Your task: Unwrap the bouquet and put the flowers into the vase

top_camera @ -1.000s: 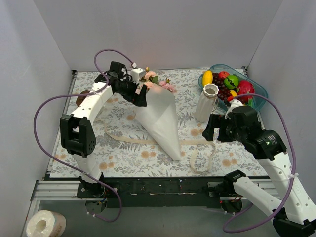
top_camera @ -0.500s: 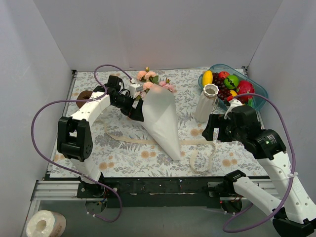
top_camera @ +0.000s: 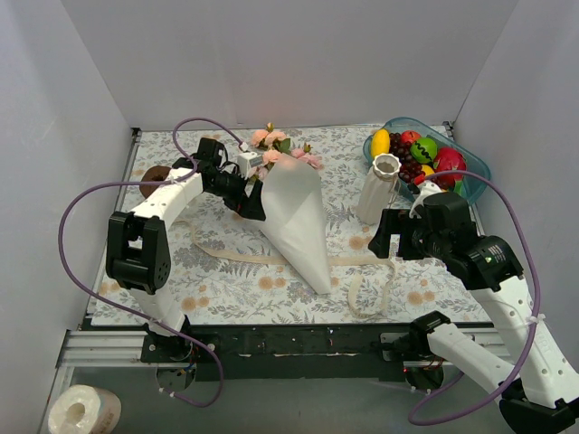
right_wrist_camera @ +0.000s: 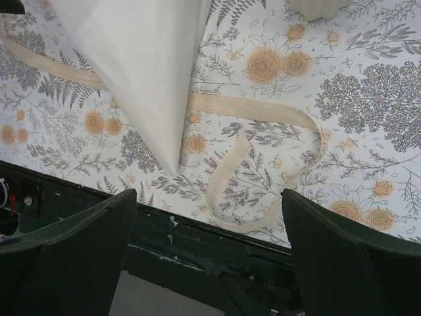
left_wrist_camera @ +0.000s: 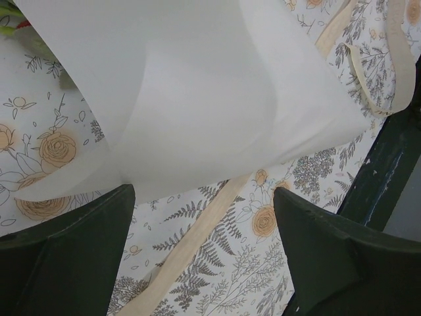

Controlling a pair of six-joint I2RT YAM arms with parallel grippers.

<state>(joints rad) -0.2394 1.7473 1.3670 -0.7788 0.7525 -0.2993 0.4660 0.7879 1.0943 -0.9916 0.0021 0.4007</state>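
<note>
The bouquet lies on the floral mat with its white paper cone [top_camera: 294, 217] pointing at the near edge. Pink and peach flowers [top_camera: 276, 146] stick out of its far end. The cream ribbon [top_camera: 366, 271] lies untied on the mat, running under the cone. My left gripper [top_camera: 248, 201] is open, low beside the cone's left edge. In the left wrist view the paper [left_wrist_camera: 197, 99] hangs just beyond that gripper [left_wrist_camera: 204, 253], and only the ribbon [left_wrist_camera: 194, 247] and the mat lie between the jaws. The white ribbed vase [top_camera: 380, 185] stands upright right of the cone. My right gripper [top_camera: 389, 237] hangs open near the vase's base, holding nothing.
A blue oval bowl [top_camera: 470, 163] of toy fruit sits at the back right corner. A small brown round object [top_camera: 152, 174] lies behind the left arm. The black front rail [right_wrist_camera: 217, 243] runs under the right gripper [right_wrist_camera: 207, 257], with a ribbon loop [right_wrist_camera: 263, 171] just beyond it.
My left gripper has come down from the flower end to the cone's left side, uncovering the flowers, and its jaws have narrowed slightly. The right arm has hardly moved.
</note>
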